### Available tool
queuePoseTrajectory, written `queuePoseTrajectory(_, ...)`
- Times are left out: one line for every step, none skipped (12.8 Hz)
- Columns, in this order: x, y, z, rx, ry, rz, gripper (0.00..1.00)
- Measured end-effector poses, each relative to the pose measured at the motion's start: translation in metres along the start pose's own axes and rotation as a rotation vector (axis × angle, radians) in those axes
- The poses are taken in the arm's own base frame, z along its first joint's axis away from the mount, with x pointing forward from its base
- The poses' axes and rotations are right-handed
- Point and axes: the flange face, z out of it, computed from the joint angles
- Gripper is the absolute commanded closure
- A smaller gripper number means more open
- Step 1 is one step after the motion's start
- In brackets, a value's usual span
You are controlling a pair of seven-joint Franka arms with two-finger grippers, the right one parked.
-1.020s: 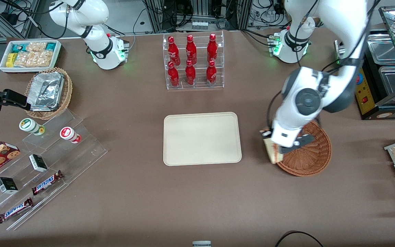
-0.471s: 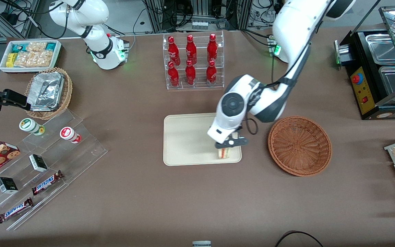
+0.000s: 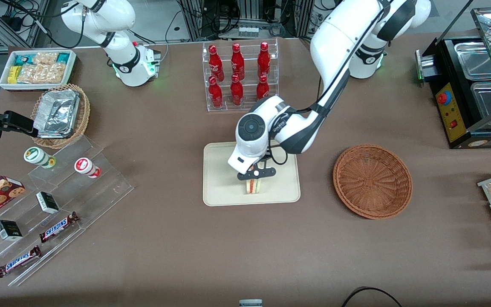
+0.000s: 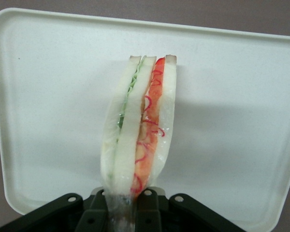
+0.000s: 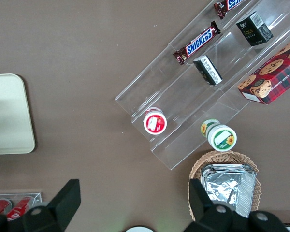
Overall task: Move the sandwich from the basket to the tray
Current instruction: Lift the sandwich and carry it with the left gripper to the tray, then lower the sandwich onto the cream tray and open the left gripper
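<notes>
My left arm's gripper (image 3: 255, 175) hangs over the cream tray (image 3: 220, 170) and is shut on the clear-wrapped sandwich (image 3: 252, 186). The sandwich hangs just above the tray's part nearest the front camera. In the left wrist view the sandwich (image 4: 137, 121) is pinched by its wrapped tip between the black fingers (image 4: 152, 212), its white bread and red and green filling standing over the tray (image 4: 232, 96). The reddish-brown basket (image 3: 372, 181) sits empty beside the tray, toward the working arm's end of the table.
A clear rack of red bottles (image 3: 239, 76) stands farther from the front camera than the tray. Toward the parked arm's end are a tan basket of foil containers (image 3: 60, 114), a white snack bin (image 3: 37, 68) and clear snack shelves (image 3: 53, 204). A black appliance (image 3: 471, 94) stands at the working arm's end.
The gripper carried the sandwich from the basket's edge across over the tray, toward the parked arm's end. The basket now lies uncovered and empty.
</notes>
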Motion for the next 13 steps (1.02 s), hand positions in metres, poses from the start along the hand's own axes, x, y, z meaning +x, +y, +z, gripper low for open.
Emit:
queuePoseTrajectory(0.000, 0.000, 0.002, 0.004, 0.002, -0.016, 1.00)
queuePoseTrajectory(0.002, -0.001, 0.004, 0.007, 0.001, -0.035, 1.00)
queuePoseTrajectory(0.002, -0.002, 0.008, 0.011, -0.002, -0.058, 1.00)
queuePoseTrajectory(0.002, -0.002, 0.012, 0.015, -0.005, -0.083, 1.00)
queuePoseTrajectory(0.001, -0.002, 0.015, 0.019, -0.009, -0.106, 1.00)
queuePoseTrajectory(0.001, -0.001, 0.020, 0.024, -0.012, -0.121, 0.42)
queuePoseTrajectory(0.000, -0.001, 0.023, 0.027, -0.015, -0.128, 0.00)
queuePoseTrajectory(-0.001, 0.000, 0.025, 0.027, -0.016, -0.130, 0.00)
queuePoseTrajectory(-0.001, 0.001, 0.025, 0.025, -0.014, -0.129, 0.00)
queuePoseTrajectory(0.000, 0.002, 0.023, 0.019, -0.011, -0.130, 0.00)
queuePoseTrajectory(0.003, 0.004, 0.016, 0.007, -0.002, -0.132, 0.00)
queuePoseTrajectory(0.007, 0.006, 0.003, -0.006, 0.009, -0.135, 0.00)
queuePoseTrajectory(0.009, 0.006, -0.009, -0.007, 0.015, -0.134, 0.00)
